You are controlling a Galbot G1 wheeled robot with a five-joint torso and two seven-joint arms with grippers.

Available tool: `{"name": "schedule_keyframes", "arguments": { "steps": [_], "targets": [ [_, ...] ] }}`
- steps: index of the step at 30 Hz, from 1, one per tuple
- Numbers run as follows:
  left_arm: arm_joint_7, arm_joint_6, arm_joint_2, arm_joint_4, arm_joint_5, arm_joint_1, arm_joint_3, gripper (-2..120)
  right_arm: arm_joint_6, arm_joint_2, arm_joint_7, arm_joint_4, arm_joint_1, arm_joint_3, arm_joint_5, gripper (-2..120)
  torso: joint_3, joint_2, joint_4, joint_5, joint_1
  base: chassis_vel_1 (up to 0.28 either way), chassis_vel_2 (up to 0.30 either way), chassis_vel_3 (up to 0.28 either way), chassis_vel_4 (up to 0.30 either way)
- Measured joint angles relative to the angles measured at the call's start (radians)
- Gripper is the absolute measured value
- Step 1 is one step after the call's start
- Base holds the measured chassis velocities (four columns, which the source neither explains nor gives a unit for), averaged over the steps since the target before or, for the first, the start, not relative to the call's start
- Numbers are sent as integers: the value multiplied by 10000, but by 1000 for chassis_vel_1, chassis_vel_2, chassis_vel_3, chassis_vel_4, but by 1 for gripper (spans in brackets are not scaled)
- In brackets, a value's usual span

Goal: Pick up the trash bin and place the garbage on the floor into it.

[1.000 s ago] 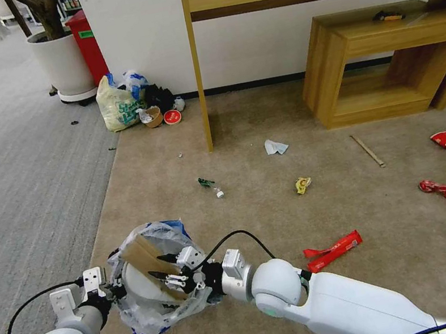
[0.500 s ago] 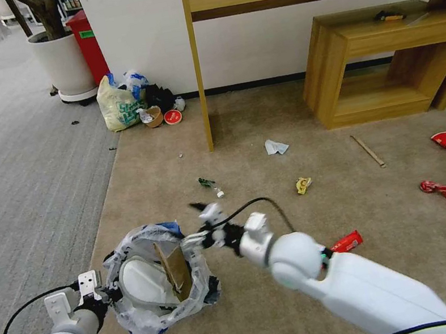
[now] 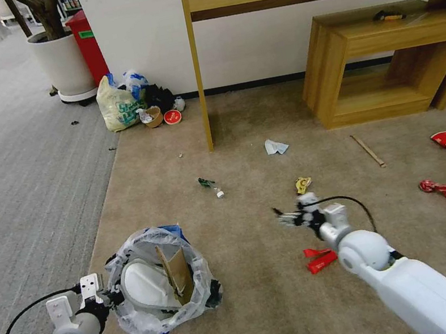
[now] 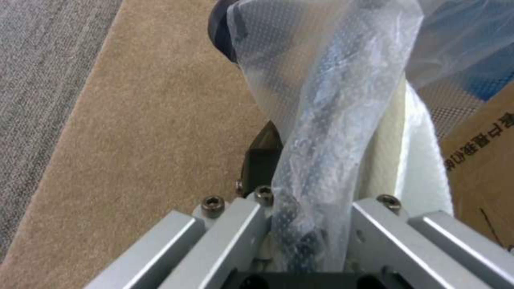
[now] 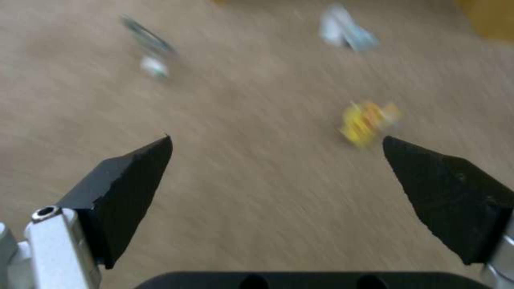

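Note:
The trash bin (image 3: 145, 313), lined with a crinkly clear bag, sits low at the left on the beige carpet (image 3: 271, 308). In it are a white slipper (image 3: 142, 282) and a brown cardboard piece (image 3: 177, 272). My left gripper (image 3: 106, 296) is shut on the bin's rim (image 4: 321, 132), with the plastic pinched between its fingers. My right gripper (image 3: 292, 216) hangs open and empty over the carpet, just short of a yellow crumpled wrapper (image 3: 302, 184) (image 5: 367, 122). Other garbage lies around: a tissue (image 3: 275, 147), a red strip (image 3: 319, 258), a wooden stick (image 3: 367, 150) and red wrappers (image 3: 438, 189).
A wooden desk (image 3: 199, 79) and a low wooden shelf (image 3: 332, 67) stand against the far wall. A yellowish printed bag (image 3: 118, 109) with a brown cup and red lid lies beside the desk leg. Grey ribbed carpet (image 3: 16, 169) runs along the left, with a plant pot (image 3: 62, 63) beyond.
My right gripper has let go of the cardboard, which now stands in the bin. The gripper has come out and swung right and forward over the carpet. The left gripper still holds the rim.

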Motion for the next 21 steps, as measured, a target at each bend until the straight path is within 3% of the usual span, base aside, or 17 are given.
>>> {"name": "schedule_keyframes", "arguments": {
  "steps": [3,8,10,11,14,21],
  "targets": [
    [31,0,-35,0,109,44,19,0,71,330,56,-1173,-38,433,192,100,0,0,0,-3,0,0,0,0,0],
    [35,0,-41,6,155,56,20,0,-413,828,947,-1678,-76,705,696,100,0,0,0,-5,0,0,0,0,0],
    [38,0,-40,57,182,26,40,0,-1203,1361,2777,-1739,-84,707,2043,100,0,0,3,-1,0,0,0,0,0],
    [38,0,-40,57,182,26,40,0,-1203,1361,2777,-1739,-84,707,2043,100,0,0,3,-1,0,0,0,0,0],
    [32,0,-39,139,196,-68,136,0,-1788,1977,4972,-1874,85,539,3821,100,0,0,2,0,0,0,0,0,0],
    [28,0,-29,231,198,-148,224,0,-1924,2446,6208,-2539,420,643,4574,100,0,0,1,-5,0,0,0,0,0]
  ]
}}
